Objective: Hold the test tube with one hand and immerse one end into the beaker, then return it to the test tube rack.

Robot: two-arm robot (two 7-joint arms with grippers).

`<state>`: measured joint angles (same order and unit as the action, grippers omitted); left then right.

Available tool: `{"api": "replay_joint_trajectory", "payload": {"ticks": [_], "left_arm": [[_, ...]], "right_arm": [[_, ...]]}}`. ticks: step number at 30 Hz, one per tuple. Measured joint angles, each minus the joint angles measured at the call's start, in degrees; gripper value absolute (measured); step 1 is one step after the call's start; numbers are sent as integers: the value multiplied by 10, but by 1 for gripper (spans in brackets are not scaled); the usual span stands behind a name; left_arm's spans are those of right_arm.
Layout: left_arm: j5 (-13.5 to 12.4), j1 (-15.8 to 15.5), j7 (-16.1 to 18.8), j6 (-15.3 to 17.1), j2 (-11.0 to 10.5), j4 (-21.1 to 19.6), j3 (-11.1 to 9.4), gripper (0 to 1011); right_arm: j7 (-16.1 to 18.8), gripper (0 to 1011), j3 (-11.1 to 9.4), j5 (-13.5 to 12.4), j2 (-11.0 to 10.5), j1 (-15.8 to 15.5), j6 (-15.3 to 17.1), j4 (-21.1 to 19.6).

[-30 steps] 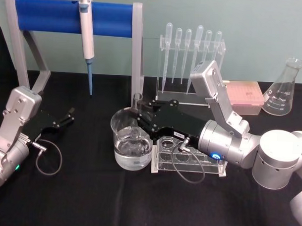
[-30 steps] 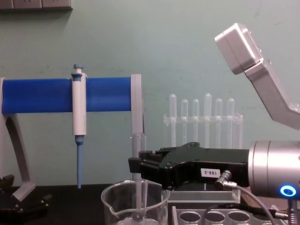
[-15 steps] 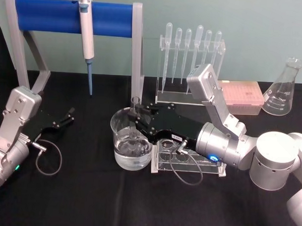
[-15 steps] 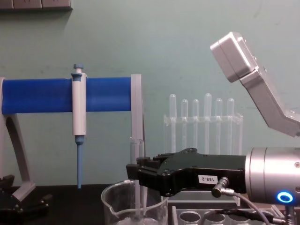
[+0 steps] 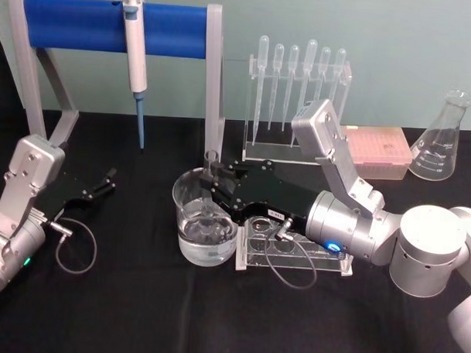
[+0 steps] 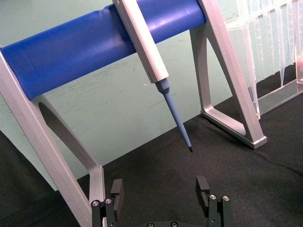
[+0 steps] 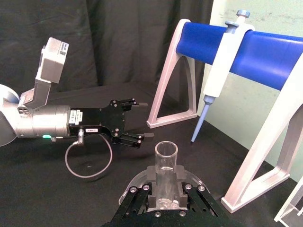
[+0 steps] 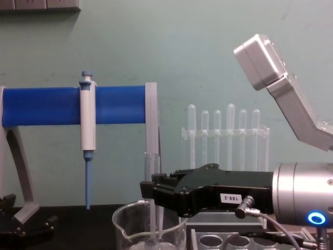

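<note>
The test tube (image 8: 151,167) goes deeper into the beaker (image 8: 124,227)
Within 1 s the right gripper (image 8: 149,190) has dropped, bringing the tube's rim nearer the beaker's.

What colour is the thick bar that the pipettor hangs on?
Bright blue. The bar shows best in the head view.

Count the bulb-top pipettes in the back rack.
6 pipettes, all hanging side by side in the clear rack at the back, right of the blue stand; none seems hidden.
</note>
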<state>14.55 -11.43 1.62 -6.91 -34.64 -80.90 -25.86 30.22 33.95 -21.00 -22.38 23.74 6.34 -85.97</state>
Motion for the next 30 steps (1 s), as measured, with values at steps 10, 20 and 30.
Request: {"api": "replay_joint_trajectory", "payload": {"ticks": [10, 20, 30], "left_arm": [[0, 0, 0, 0, 0, 0, 0, 1000], [0, 0, 0, 0, 0, 0, 0, 1000], [0, 0, 0, 0, 0, 0, 0, 1000]], "right_arm": [[0, 243, 0, -1, 0, 0, 0, -1], [-1, 243, 0, -1, 0, 0, 0, -1], [-1, 243, 0, -1, 0, 0, 0, -1]]}}
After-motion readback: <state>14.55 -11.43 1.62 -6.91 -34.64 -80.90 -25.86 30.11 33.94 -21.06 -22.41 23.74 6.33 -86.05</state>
